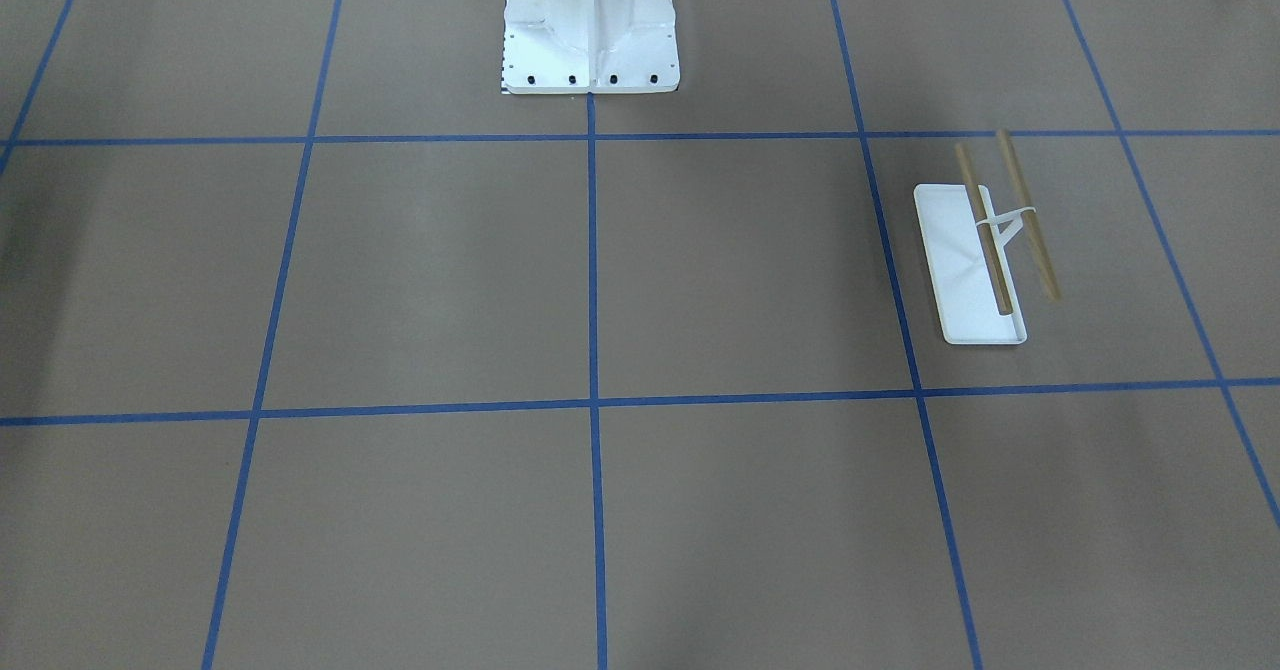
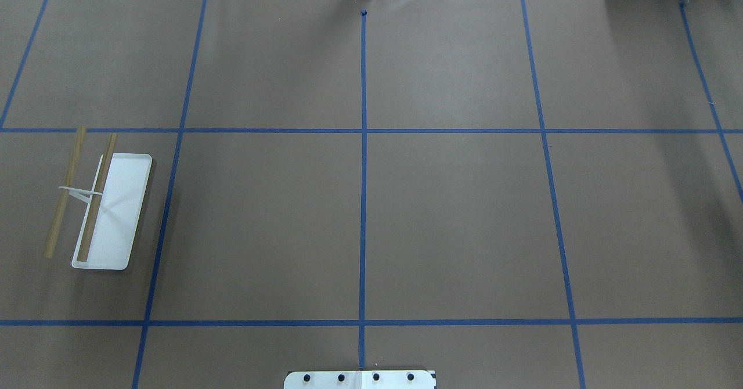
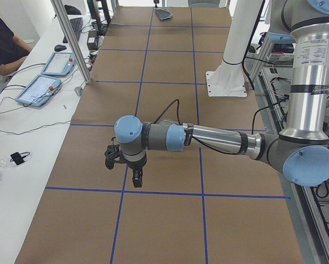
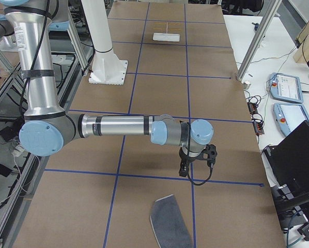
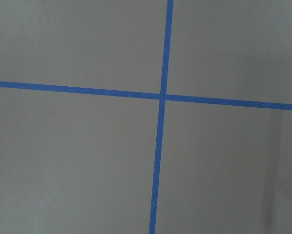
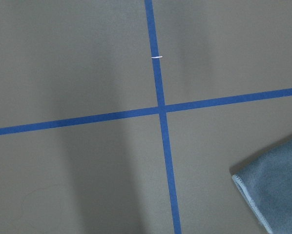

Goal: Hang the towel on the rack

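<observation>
The rack stands on the table at my left side: a white tray base, a white forked support and two tan wooden rods. It also shows in the front view and far off in the right side view. The rods are bare. The towel lies flat, grey side up, at the table's right end. One corner with pale edging shows in the right wrist view. My left gripper and right gripper hang above the table. I cannot tell whether they are open or shut.
The large white bolted pedestal stands at the robot's side of the table, which has brown paper and blue tape lines. Operator desks with tablets line the far side. A person sits there.
</observation>
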